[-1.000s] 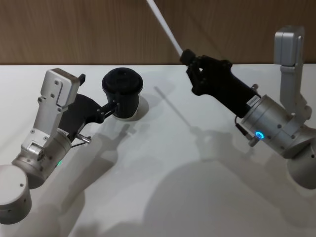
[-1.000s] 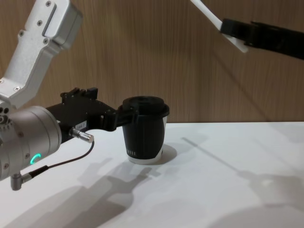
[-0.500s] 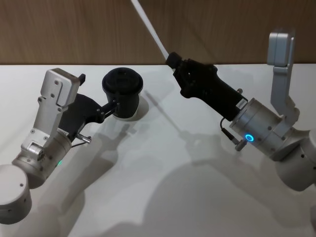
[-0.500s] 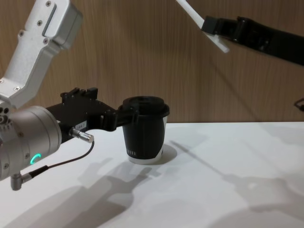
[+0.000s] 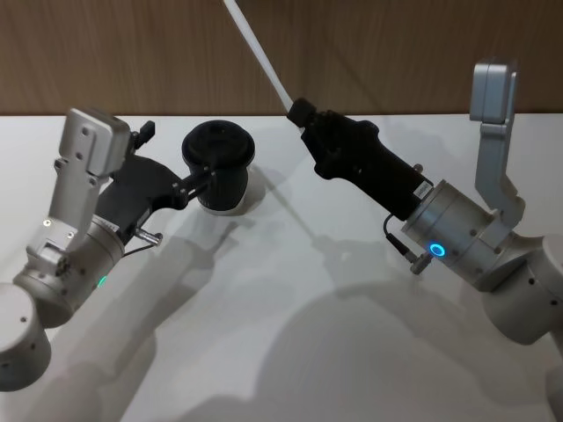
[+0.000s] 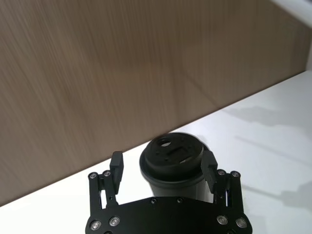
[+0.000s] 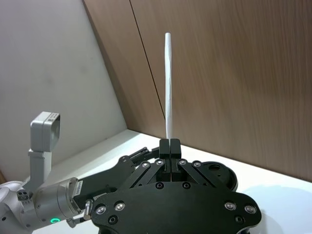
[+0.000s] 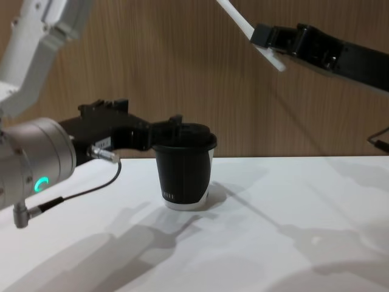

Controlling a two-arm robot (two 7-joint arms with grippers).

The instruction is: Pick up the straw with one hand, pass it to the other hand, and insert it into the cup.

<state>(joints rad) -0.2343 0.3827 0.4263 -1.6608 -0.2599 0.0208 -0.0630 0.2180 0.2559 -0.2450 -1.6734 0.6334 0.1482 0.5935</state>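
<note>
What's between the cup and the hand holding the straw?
Nothing. In the head view, just bare table lies between the cup and the right gripper.

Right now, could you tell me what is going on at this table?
The right gripper is shut on the straw, holding it slanted in the air, above the cup and to its right. The cup stands upright on the white table with its lid on. The left gripper is open, with one finger on each side of the lid. The straw is not in the cup yet.
</note>
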